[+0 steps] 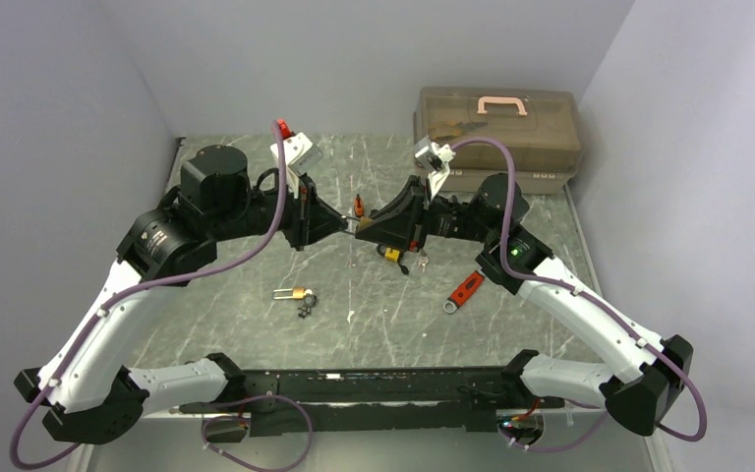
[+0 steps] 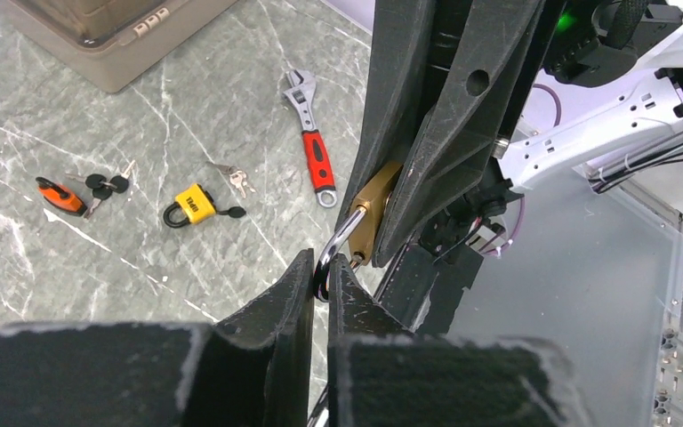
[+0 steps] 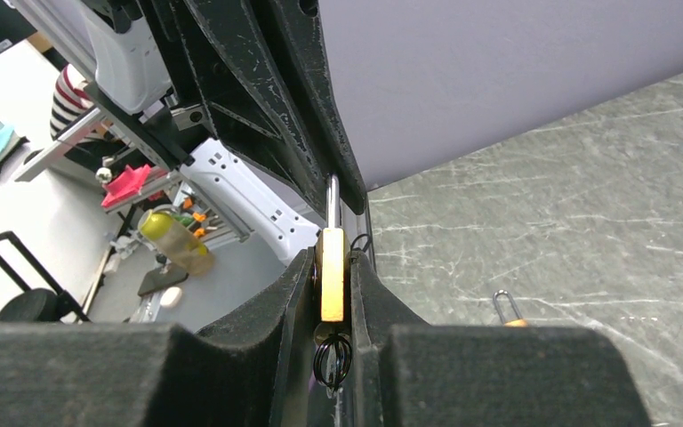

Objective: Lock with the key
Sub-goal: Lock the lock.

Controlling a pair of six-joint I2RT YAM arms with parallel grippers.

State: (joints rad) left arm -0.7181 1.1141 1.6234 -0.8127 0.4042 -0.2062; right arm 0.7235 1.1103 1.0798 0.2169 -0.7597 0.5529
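A brass padlock [image 3: 332,276] is held in the air over the middle of the table. My right gripper [image 3: 332,267] is shut on its body. A black key ring [image 3: 332,356] hangs under the body between the fingers, and the key itself is mostly hidden. My left gripper [image 2: 320,280] is shut on the padlock's steel shackle [image 2: 338,245], just off the brass body [image 2: 375,213]. In the top view the two grippers meet tip to tip, left [image 1: 349,226] and right [image 1: 364,229].
On the table lie a second brass padlock [image 1: 298,293] with keys, a yellow padlock [image 2: 194,204], loose keys [image 2: 236,181], an orange tag with keys [image 2: 60,196] and a red-handled wrench [image 1: 464,291]. A brown toolbox [image 1: 496,128] stands at the back right.
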